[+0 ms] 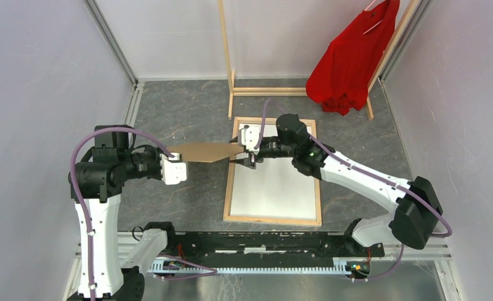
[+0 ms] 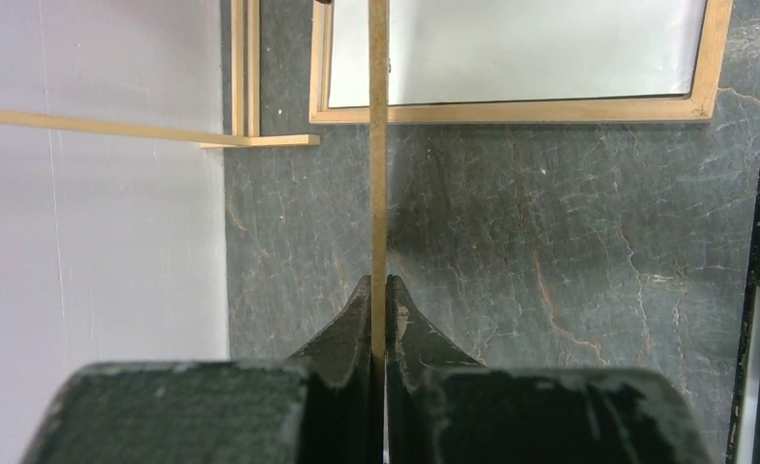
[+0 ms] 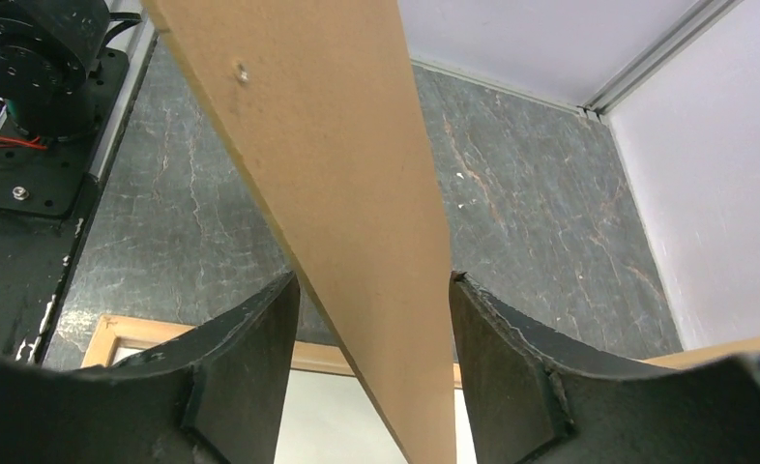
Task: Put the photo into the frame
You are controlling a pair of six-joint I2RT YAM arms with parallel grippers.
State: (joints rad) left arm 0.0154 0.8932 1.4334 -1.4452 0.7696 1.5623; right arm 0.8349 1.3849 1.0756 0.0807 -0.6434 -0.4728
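Observation:
The photo hangs in the air over the table with its plain brown board back showing, tilted nearly edge-on. My left gripper is shut on its left end; in the left wrist view the thin board edge is pinched between the jaws of that gripper. My right gripper straddles the photo's right end. There the board passes between the spread jaws of the right gripper, with gaps on both sides. The frame lies flat below, light wood rim around a white inside.
A wooden clothes rack with a red shirt stands at the back; its foot lies close to the frame's far end. Grey walls close in on both sides. The black base rail runs along the near edge.

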